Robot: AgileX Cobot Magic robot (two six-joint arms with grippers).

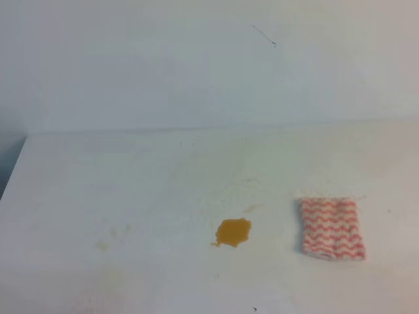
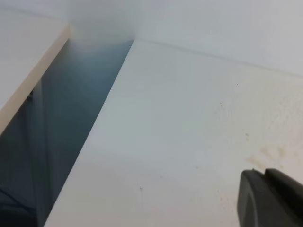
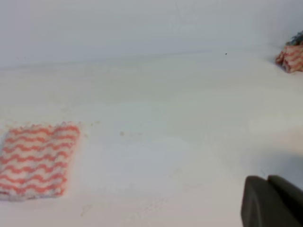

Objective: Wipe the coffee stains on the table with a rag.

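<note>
Lying flat on the white table [image 1: 131, 196] are one striped rag [image 1: 332, 229] and, to its left, one orange coffee puddle [image 1: 233, 232], near but apart. The right gripper [image 3: 272, 203] hovers right of the rag, jaws closed and empty; the left gripper [image 2: 270, 198] hangs over bare table, its jaw state unclear.

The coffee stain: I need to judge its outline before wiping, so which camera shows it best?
The exterior high view: the coffee stain lies whole and unobstructed on the table, left of the rag. The right wrist view shows only the rag; the left wrist view shows bare tabletop.

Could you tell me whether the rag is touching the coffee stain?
Apart: the exterior high view shows bare table between the rag and the coffee stain.
</note>
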